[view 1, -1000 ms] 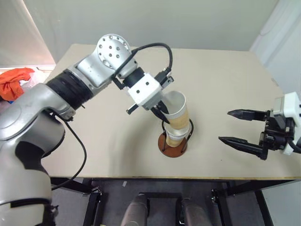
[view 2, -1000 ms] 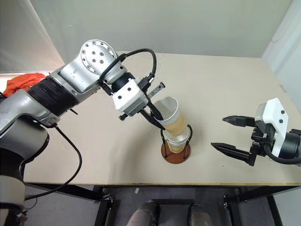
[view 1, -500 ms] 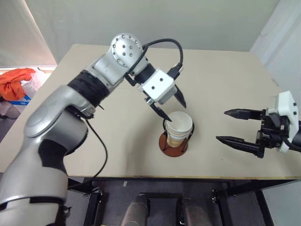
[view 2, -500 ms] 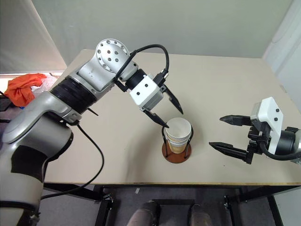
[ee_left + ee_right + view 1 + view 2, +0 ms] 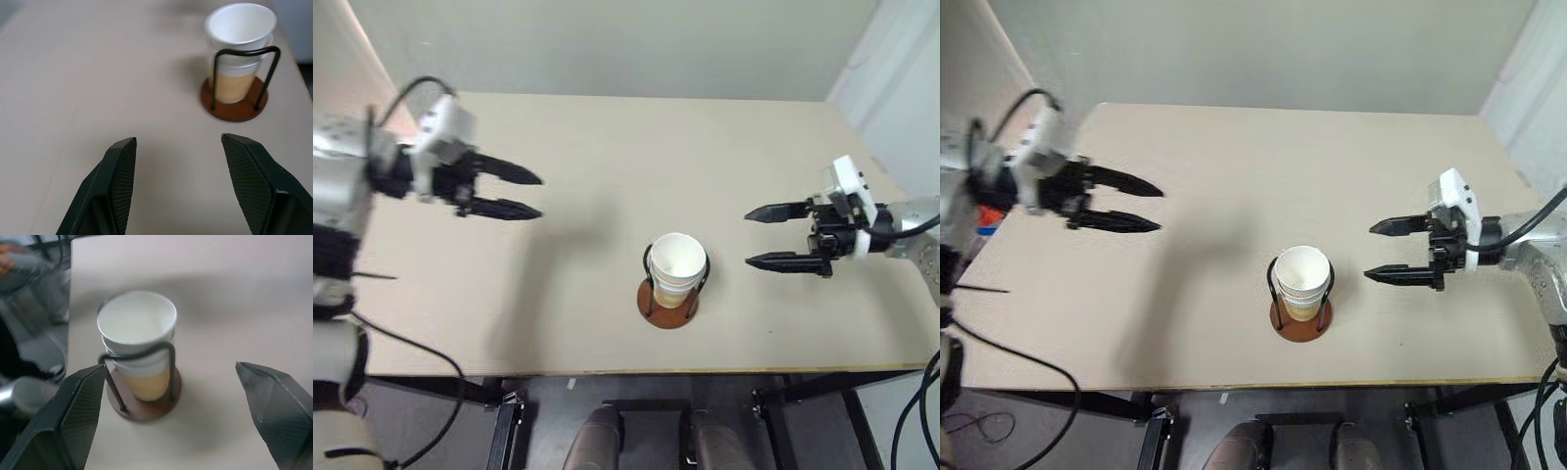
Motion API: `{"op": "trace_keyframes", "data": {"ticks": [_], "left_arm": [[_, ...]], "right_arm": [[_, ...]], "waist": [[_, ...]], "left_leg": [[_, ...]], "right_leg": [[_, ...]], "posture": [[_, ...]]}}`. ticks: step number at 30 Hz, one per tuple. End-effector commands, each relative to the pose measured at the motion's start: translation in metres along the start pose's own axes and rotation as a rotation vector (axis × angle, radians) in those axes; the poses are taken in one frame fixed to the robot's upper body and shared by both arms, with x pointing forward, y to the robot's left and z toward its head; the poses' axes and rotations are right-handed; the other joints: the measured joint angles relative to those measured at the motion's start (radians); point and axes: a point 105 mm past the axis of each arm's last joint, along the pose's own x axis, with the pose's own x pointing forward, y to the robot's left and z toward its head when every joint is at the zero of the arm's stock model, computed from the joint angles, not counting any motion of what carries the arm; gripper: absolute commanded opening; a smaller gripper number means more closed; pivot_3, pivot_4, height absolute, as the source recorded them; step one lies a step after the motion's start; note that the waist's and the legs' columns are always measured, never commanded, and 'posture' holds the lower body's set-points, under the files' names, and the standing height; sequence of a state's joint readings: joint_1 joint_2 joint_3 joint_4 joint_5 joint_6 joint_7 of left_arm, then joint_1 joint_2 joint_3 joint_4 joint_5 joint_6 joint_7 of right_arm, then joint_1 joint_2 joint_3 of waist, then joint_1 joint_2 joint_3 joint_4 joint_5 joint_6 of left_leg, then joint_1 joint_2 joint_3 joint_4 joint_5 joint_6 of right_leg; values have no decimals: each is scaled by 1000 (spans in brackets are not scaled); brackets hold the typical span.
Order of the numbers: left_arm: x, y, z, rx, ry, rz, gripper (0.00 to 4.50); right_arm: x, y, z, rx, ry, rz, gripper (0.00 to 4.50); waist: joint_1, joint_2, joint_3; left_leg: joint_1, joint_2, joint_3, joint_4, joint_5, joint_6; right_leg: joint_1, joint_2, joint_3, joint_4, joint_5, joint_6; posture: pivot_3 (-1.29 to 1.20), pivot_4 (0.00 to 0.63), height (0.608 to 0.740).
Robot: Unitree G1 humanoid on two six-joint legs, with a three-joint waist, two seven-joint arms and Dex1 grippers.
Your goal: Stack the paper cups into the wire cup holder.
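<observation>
The paper cups [image 5: 677, 268] stand nested upright, white rims up, inside the wire cup holder [image 5: 668, 304] near the table's front middle; both also appear in the left wrist view as cups [image 5: 239, 49] and holder [image 5: 234, 100]. My left gripper [image 5: 534, 196] hovers open and empty over the table's left side, well away from the stack. To the right of the holder my right gripper [image 5: 752, 237] is open, its fingers pointing at the cups [image 5: 138, 340] with nothing between them.
The beige table [image 5: 607, 147] ends at a front edge just beyond the holder. An orange item [image 5: 987, 217] lies off the table's left side, behind my left arm. A pale wall stands behind the table.
My left gripper let go of the top cup, which dropped fully into the stack, then swung far left. The right gripper edged closer to the holder. The camera view shifted slightly.
</observation>
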State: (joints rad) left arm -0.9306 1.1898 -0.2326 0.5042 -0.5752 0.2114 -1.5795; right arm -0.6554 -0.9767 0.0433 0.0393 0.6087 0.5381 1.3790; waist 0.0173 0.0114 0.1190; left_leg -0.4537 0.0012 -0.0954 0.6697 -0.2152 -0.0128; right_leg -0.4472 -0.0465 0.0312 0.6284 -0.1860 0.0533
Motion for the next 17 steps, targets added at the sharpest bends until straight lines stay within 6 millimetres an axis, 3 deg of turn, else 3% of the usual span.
{"op": "trace_keyframes", "data": {"ticks": [1, 8, 17], "left_arm": [[-30, -22, -15, -90, 4, 28, 3002], [-70, -39, -26, -178, 31, 162, 3002], [-64, -47, -23, -177, 58, 124, 3002]], "right_arm": [[-23, -16, 4, -38, 10, -13, 4500], [-40, -39, 1, -45, 32, -41, 4500], [-33, -45, 8, -63, 24, -18, 4500]], "waist": [[-2, 0, 0], [4, -4, 0], [-9, -4, 1]], "left_leg": [[1, 0, 1, -2, 0, 0], [2, 0, -2, -6, -3, 3], [17, -1, -1, -22, 11, -3]], "right_leg": [[0, -1, 0, 0, 0, 0], [-4, -5, -4, 15, -9, -17], [-1, -6, -3, 16, -3, -35]], "posture": [[0, 150, 740], [0, 150, 740], [0, 150, 740]]}}
